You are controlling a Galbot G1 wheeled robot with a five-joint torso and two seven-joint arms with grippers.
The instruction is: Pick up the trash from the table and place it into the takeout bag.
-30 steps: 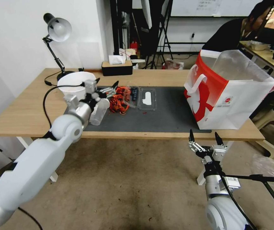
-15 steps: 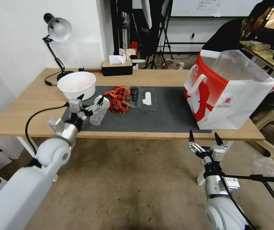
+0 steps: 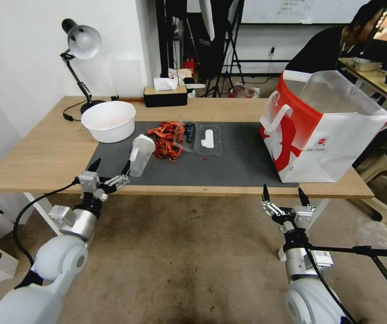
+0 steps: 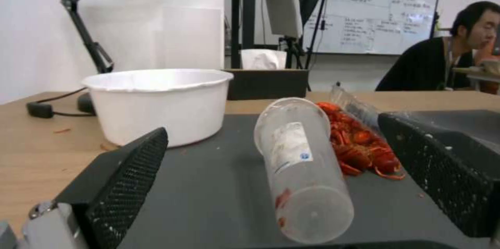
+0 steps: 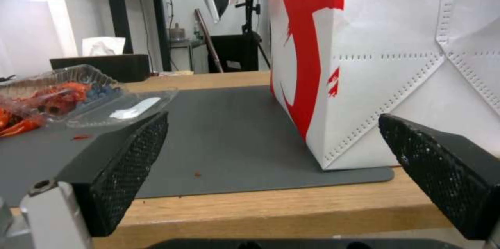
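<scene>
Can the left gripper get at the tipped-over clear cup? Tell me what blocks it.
Probably yes. The left gripper hangs open at the table's near edge, facing the clear cup, which lies on bare mat with nothing between.

Light-wood table point(image 3: 35, 157) with dark grey mat point(image 3: 229, 162). White takeout bag point(image 3: 333, 148) with red printed panels, white loop handles, clear liner. White bowl point(image 3: 108, 120). Clear cup point(image 3: 140, 155) with white label. Orange-red scraps point(image 3: 166, 139) beside clear tray point(image 3: 207, 139). Black, dot-textured pads on left gripper point(image 3: 110, 168) and right gripper point(image 3: 284, 196).
</scene>
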